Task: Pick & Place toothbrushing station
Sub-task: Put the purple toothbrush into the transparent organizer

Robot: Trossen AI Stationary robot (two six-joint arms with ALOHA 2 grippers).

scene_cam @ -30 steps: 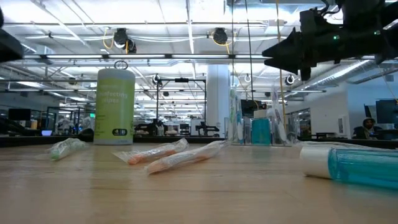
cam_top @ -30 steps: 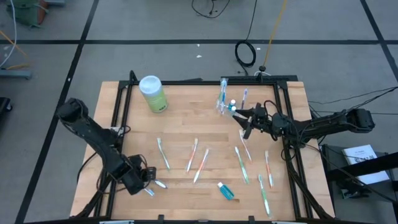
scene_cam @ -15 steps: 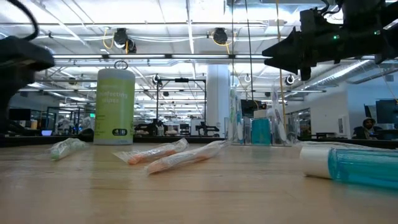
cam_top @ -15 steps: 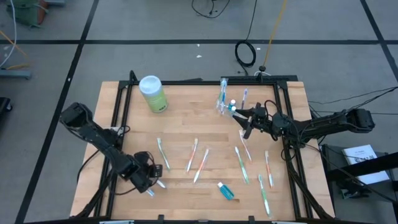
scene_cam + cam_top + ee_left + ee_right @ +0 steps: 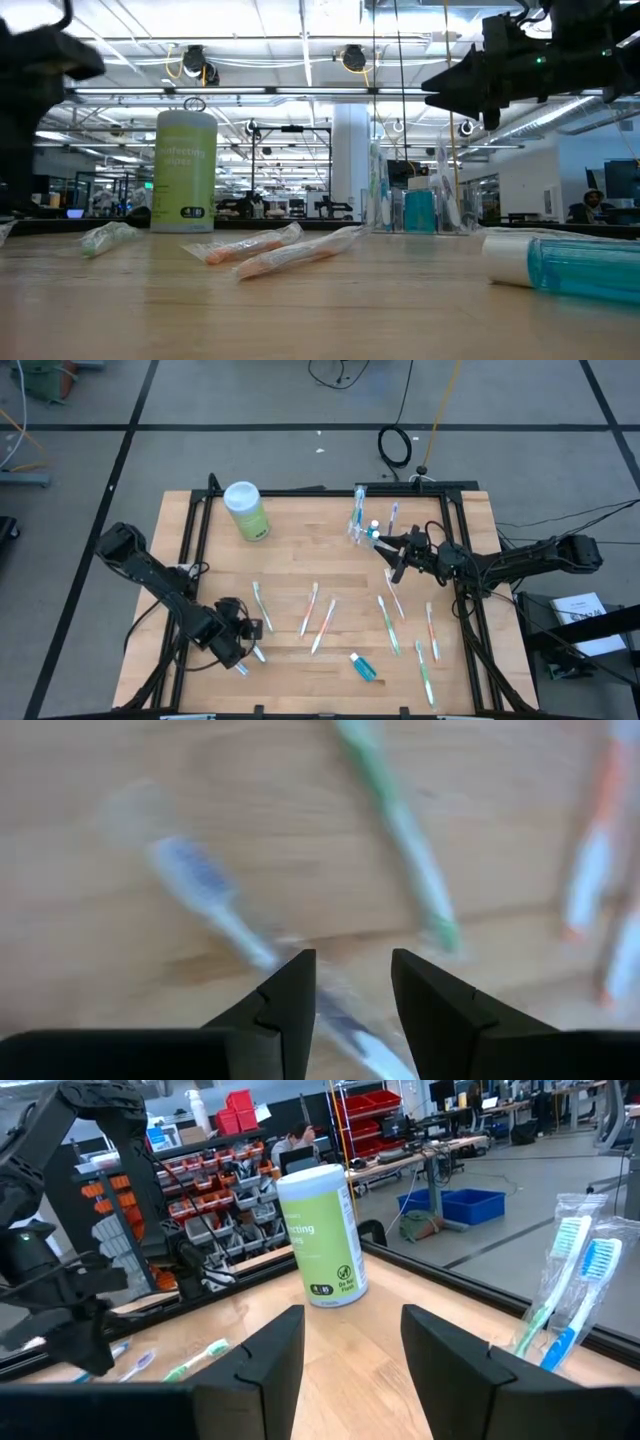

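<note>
Toothbrushes already stand in the clear cup (image 5: 362, 530) at the far edge of the table (image 5: 300, 560), and a few more things lean with them, so part of the job looks done. Much is left: several wrapped brushes lie loose on the wood nearer than the cup, among them a green brush (image 5: 262, 606), two pink brushes (image 5: 316, 618) side by side, more green and pink ones further toward the right arm's side, and a small blue mouthwash bottle (image 5: 364, 666) close to the near edge. A green canister (image 5: 246, 510) stands apart from the cup along the same far edge.

The left end effector (image 5: 243, 637) is low over the near corner farthest from the cup, fingers parted to a narrow gap and holding nothing; in its wrist view a blue brush (image 5: 215, 905) lies just ahead of the fingertips, blurred, so whether it is touched I cannot say. The right end effector (image 5: 400, 555) hangs just beside the cup, raised off the table, fingers moderately apart and empty.

The brushes are slim, in clear wrappers, lying flat at mixed angles; those in the cup stand upright, bristles up.
</note>
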